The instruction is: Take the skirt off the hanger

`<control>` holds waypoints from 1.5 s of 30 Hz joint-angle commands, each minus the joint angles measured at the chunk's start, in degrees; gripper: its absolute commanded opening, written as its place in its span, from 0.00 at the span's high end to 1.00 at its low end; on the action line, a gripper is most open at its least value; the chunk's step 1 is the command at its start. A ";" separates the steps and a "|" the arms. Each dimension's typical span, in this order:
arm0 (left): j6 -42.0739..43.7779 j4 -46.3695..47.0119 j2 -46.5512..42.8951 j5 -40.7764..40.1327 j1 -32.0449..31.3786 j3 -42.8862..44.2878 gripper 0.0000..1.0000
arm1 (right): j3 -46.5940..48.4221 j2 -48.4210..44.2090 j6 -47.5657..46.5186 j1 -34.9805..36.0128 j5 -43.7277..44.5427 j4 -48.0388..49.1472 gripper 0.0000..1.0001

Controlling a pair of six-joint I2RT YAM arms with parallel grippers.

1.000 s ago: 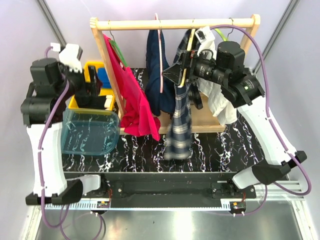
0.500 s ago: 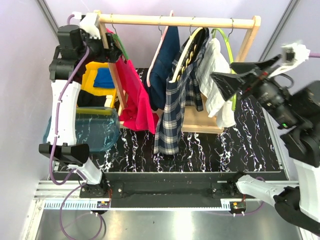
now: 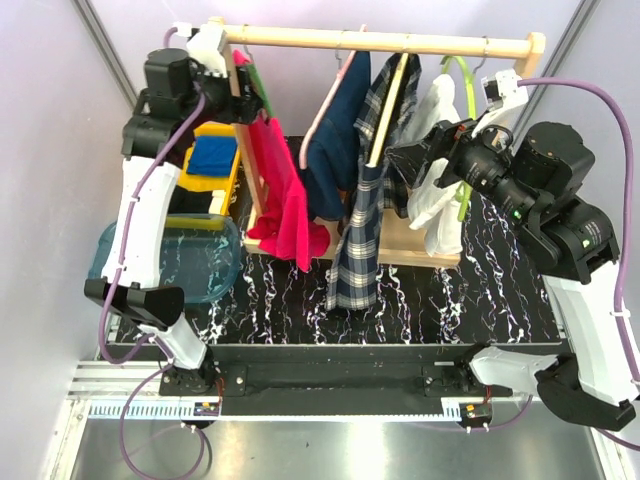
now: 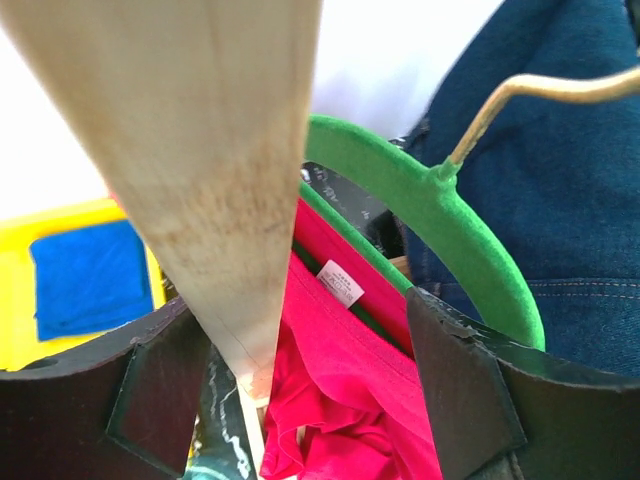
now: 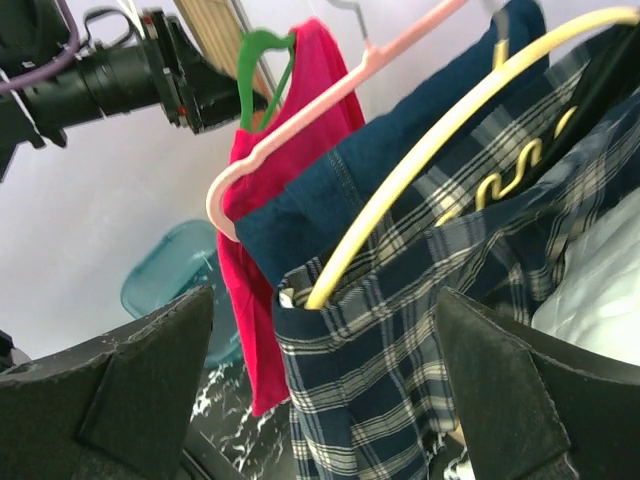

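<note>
The navy plaid skirt (image 3: pixel 358 245) hangs on the pale yellow hanger (image 3: pixel 388 110) at the middle of the wooden rack's rod (image 3: pixel 300 38). In the right wrist view the hanger's arch (image 5: pixel 420 160) runs into the skirt's waistband (image 5: pixel 430 330). My right gripper (image 3: pixel 405 165) is open just right of the skirt, and its jaws (image 5: pixel 325 400) frame the waistband without touching it. My left gripper (image 3: pixel 245 100) is open high at the rack's left post (image 4: pixel 210 170). Its jaws (image 4: pixel 310 400) straddle the post and a red garment (image 4: pixel 350 400).
A red garment (image 3: pixel 285 205) hangs on a green hanger (image 4: pixel 440 220). A navy denim garment (image 3: pixel 330 160) hangs on a pink hanger (image 5: pixel 300 130). A white garment (image 3: pixel 440 200) hangs on a lime hanger (image 3: pixel 465 100). A yellow bin (image 3: pixel 215 165) and a teal tub (image 3: pixel 190 262) stand left.
My right gripper has swung back left to the skirt after pulling away to the right. My left gripper has moved right to the rack's left post. The rack's top sits further right.
</note>
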 commanded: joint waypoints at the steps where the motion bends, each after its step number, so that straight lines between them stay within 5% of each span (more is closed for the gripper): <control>1: -3.55 0.83 2.21 9.40 -9.55 2.18 0.25 | 0.67 -1.85 -0.18 0.27 1.36 0.37 0.00; 10: -2.93 0.74 4.76 9.05 -17.20 3.95 0.28 | 0.85 -2.38 0.52 0.27 1.37 0.72 0.00; 17: -0.48 -1.09 2.05 4.67 -19.58 4.21 0.21 | -0.30 5.15 1.93 1.05 -6.80 9.24 0.00; 20: 2.07 -3.11 -3.05 3.16 -17.22 4.30 0.01 | 3.72 11.47 -0.61 2.63 -7.95 11.79 0.00; 27: 4.62 -6.72 -16.67 1.32 -7.90 -5.07 0.01 | 15.87 25.64 -8.95 6.85 -5.33 11.53 0.00; 31: 6.20 -7.69 -24.57 1.06 -4.12 -12.30 0.01 | 16.75 29.25 -11.60 7.21 -0.75 11.36 0.14; 45: 1.99 -9.28 -27.41 4.13 0.11 -17.15 0.01 | 16.58 30.58 -24.69 8.71 8.83 12.41 0.23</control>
